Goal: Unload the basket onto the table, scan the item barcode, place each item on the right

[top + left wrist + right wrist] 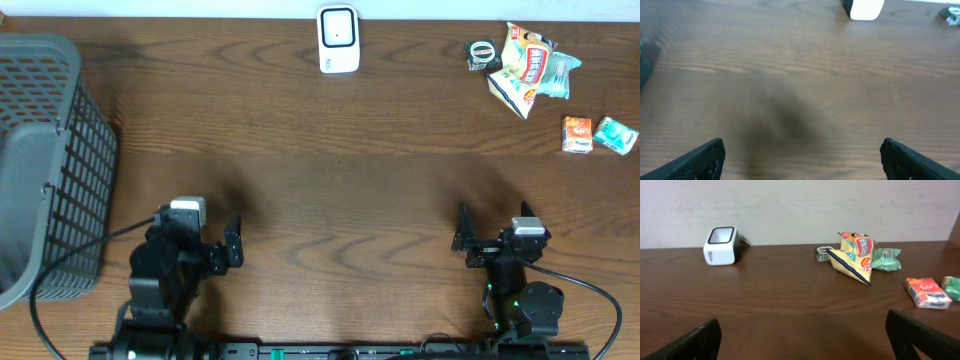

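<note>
A dark wood table (330, 170) fills the frame. A white scanner (338, 40) stands at top centre and a grey mesh basket (85, 190) at the left edge. In the upper right lie a snack bag (525, 68), a small dark item (483, 54), perhaps tape, an orange packet (576, 134) and a teal packet (614, 135).

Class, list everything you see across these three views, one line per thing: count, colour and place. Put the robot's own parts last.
table: 1, dark brown wood, under everything
scanner: 1, white, far edge, centre
basket: 1, grey mesh, left edge
snack bag: 1, yellow and white, far right
small dark item: 1, left of snack bag
green packet: 1, right of snack bag
orange packet: 1, right edge
teal packet: 1, beside orange packet
left gripper: 1, black, open, near left
right gripper: 1, black, open, near right
</note>
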You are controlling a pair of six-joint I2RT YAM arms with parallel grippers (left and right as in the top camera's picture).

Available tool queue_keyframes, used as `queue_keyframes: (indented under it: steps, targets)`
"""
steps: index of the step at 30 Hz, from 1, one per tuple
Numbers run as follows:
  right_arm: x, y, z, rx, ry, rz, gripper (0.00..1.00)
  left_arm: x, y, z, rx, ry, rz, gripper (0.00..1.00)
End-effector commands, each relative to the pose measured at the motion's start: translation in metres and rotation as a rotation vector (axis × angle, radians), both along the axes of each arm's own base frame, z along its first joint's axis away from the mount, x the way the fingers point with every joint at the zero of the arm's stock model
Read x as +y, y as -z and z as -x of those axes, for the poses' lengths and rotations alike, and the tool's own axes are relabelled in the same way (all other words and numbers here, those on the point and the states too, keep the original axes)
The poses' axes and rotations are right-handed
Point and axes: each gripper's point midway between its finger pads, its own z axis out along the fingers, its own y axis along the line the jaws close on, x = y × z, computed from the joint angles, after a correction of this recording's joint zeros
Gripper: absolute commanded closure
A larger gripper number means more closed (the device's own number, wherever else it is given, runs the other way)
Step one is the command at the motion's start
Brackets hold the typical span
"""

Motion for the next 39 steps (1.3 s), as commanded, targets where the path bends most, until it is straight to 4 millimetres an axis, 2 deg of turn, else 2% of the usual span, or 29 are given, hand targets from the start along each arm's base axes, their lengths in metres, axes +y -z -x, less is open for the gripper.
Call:
queue_keyframes:
  steps: [1, 5, 13, 23, 31, 39]
  targets:
    - [-0.003, 0.001, 0.000, -0.002, 0.017, -0.013, 0.01, -0.002, -0.009, 0.001, -0.106, 0.019, -0.006, 0.02]
    - [-0.003, 0.001, 0.000, -0.002, 0.017, -0.013, 0.01, -0.001, -0.018, 0.002, -0.226, 0.018, 0.004, 0.03]
    - [-0.003, 0.001, 0.000, -0.002, 0.017, -0.013, 0.01, 0.004, -0.016, -0.008, -0.383, -0.010, 0.006, 0.02]
    - [-0.003, 0.001, 0.000, -0.002, 0.017, -0.013, 0.01, 0.016, -0.020, -0.018, -0.501, -0.066, 0.000, 0.02]
    - [-0.003, 0.001, 0.000, -0.002, 0.017, -0.013, 0.01, 0.023, -0.017, -0.019, -0.490, -0.104, -0.011, 0.02]
    - [-0.003, 0.001, 0.000, -0.002, 0.017, -0.013, 0.01, 0.026, 0.014, -0.016, -0.367, -0.107, -0.046, 0.02]
